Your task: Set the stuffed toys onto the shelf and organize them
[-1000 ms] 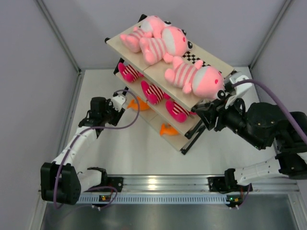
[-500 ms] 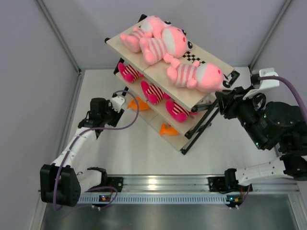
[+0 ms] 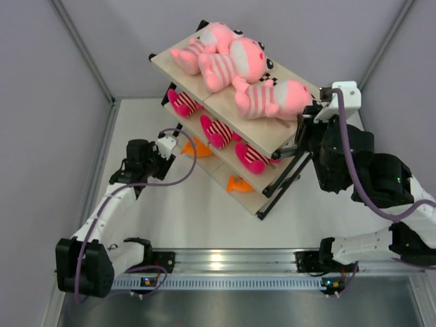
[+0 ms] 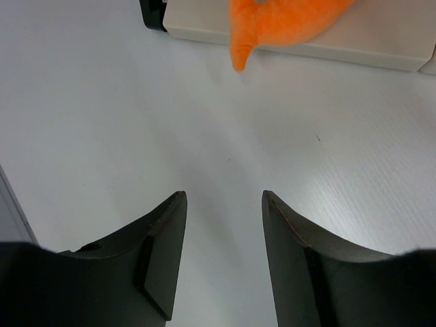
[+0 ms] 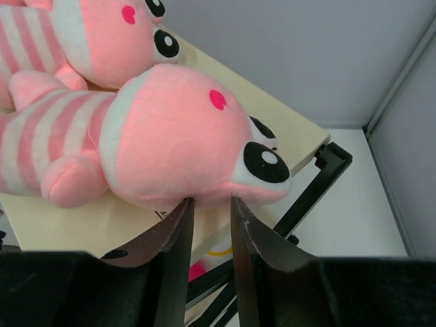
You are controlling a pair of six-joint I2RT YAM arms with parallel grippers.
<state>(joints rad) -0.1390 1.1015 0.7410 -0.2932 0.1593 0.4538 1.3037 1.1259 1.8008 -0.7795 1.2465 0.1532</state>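
The shelf [image 3: 170, 66] stands tilted at the back centre. Three pale-pink striped toys lie on its top board; the nearest [image 3: 272, 99] lies by the right end. My right gripper [image 3: 308, 121] is at that toy's head, and in the right wrist view its narrow-set tips [image 5: 211, 199] are at the underside of the head [image 5: 177, 129]. Three hot-pink toys [image 3: 218, 129] lie on the middle board and two orange toys [image 3: 238, 184] on the bottom board. My left gripper [image 3: 165, 145] is open and empty above the floor [image 4: 223, 194], just short of an orange toy [image 4: 272, 20].
Grey walls close in the white floor on the left, back and right. The shelf's black frame leg [image 5: 320, 184] stands just right of my right fingers. The bottom board's edge [image 4: 381, 48] lies ahead of my left gripper. A metal rail [image 3: 225, 262] runs along the near edge.
My right arm has swung towards the back, and the nearest pale-pink toy has turned and slid further onto the top board, towards the other two. The left arm has barely moved.
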